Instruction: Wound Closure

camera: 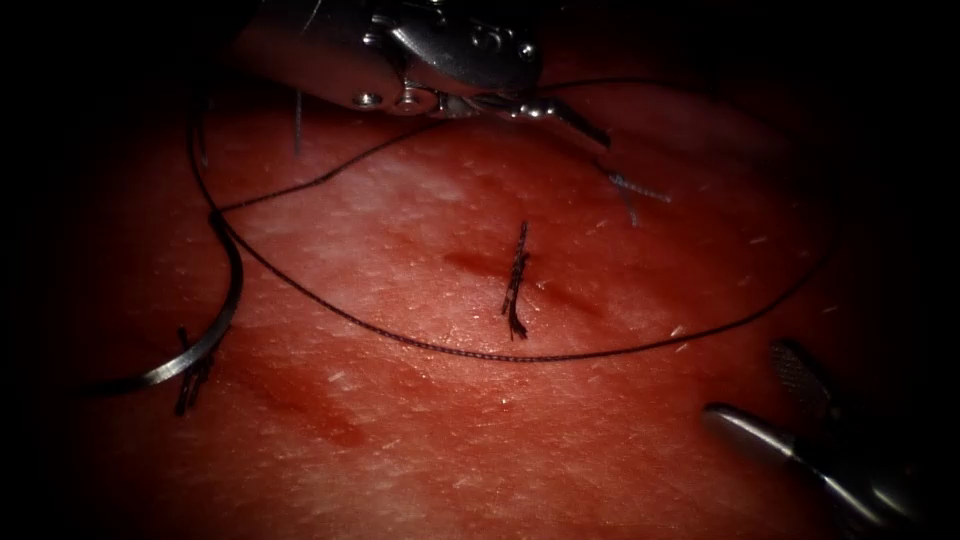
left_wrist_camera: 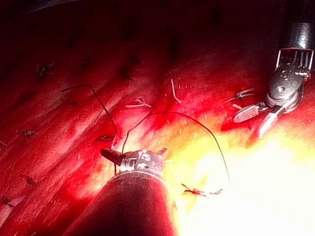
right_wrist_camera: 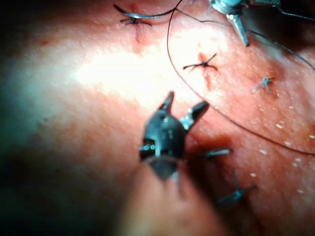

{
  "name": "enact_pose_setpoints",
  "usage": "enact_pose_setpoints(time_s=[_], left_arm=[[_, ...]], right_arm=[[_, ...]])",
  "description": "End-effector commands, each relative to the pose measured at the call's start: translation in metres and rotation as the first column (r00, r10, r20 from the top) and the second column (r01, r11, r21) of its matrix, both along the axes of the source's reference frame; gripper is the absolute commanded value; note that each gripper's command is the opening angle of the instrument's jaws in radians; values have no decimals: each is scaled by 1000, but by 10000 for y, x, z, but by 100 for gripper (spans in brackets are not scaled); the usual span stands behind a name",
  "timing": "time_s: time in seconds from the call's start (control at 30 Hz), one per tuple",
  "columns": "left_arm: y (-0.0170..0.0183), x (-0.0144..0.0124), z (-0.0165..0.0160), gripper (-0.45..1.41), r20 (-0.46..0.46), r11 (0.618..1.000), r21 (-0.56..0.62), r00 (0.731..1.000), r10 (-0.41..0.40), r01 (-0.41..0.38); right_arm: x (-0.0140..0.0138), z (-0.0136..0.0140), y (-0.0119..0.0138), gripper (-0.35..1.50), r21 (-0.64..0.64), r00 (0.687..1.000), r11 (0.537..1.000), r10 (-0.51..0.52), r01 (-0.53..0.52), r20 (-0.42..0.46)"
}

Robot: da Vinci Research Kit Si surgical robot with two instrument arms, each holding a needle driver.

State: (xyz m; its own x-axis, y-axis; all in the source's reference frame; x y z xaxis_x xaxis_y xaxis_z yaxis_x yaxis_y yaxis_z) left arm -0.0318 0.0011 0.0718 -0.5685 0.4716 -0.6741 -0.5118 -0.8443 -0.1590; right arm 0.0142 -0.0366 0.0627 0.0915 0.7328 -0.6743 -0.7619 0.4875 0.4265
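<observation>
The curved needle (camera: 215, 335) lies on the tissue (camera: 450, 450) far left of the central stitch (camera: 515, 280), and neither tool holds it. Its dark thread (camera: 450, 350) sweeps in a wide loop below that stitch and back up to the top. There my left tool (camera: 575, 120) reaches in with its jaws spread open. My right tool (camera: 745, 382) hovers at the lower right, jaws open and holding nothing; its open jaws (right_wrist_camera: 184, 105) hang above the tissue. The needle (right_wrist_camera: 135, 14) rests beside another knot.
A second dark knot (camera: 190, 385) sits under the needle's curve. Bluish cut thread ends (camera: 630, 190) lie right of the left tool. Several older stitches (left_wrist_camera: 42, 69) dot the tissue. Red fluid stains the surface around the cut.
</observation>
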Motion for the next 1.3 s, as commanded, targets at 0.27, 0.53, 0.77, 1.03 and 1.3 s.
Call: enact_pose_setpoints(time_s=[0.27, 0.53, 0.77, 1.03, 1.3], left_arm=[[26, 33, -80, 138, 105, 998, -5, 992, -64, 65], [-42, 71, -165, 121, 65, 993, -34, 992, 111, -109], [-142, 56, -173, 106, 13, 962, 18, 962, 273, -273], [-179, 36, -108, 89, -51, 938, 39, 937, 346, -345], [-167, 32, -51, 37, -85, 940, 126, 940, 330, -318]], right_arm=[[9, 3, -8, 101, -4, 1000, 1000, -10, 10, -4], [11, 2, -9, 101, -1, 1000, 1000, -21, 21, -18], [17, 0, -10, 104, 2, 999, 999, -36, 36, -37], [26, -1, -11, 109, 4, 998, 999, -38, 38, -43], [35, -3, -14, 106, 1, 997, 999, -51, 51, -54]])
